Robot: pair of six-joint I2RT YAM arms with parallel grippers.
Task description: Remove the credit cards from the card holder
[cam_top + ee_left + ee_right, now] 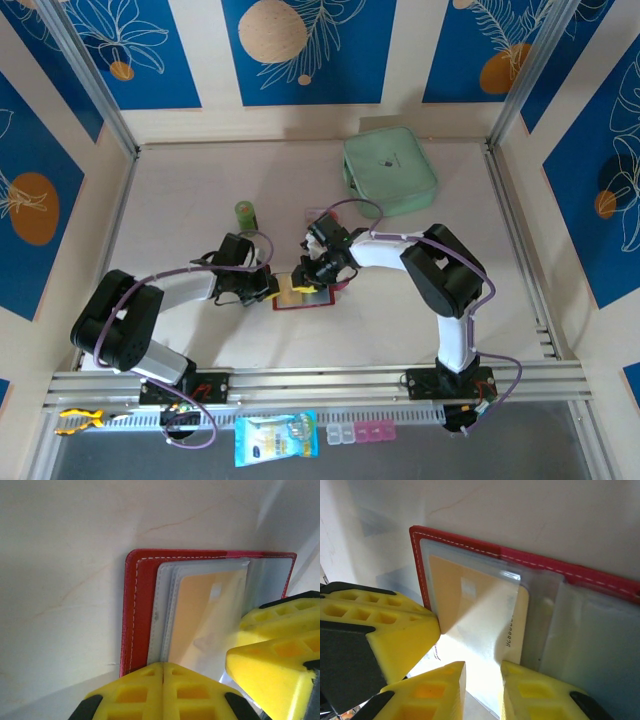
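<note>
From above: the open wallet (310, 300), left pincer (270, 289) at its left side, right pincer (324, 274) at its right. Left wrist: left pincer (162, 680) clenched, most likely on a thin layer, at the wallet's stitched red leathery edge; a stiff tan card (200, 605) inside a glossy clear sleeve (165, 595). Right wrist: right pincer (483, 675) narrowly parted at the card's end — gripping? I can't tell. Slick plastic — I could slip, or drag the wallet along.

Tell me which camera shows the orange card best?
The right wrist view: the card is close up, and you can see printed digits along its edge. The left wrist view is close too, but no print can be read there. In the top view it is a tiny tan patch, far away.
</note>
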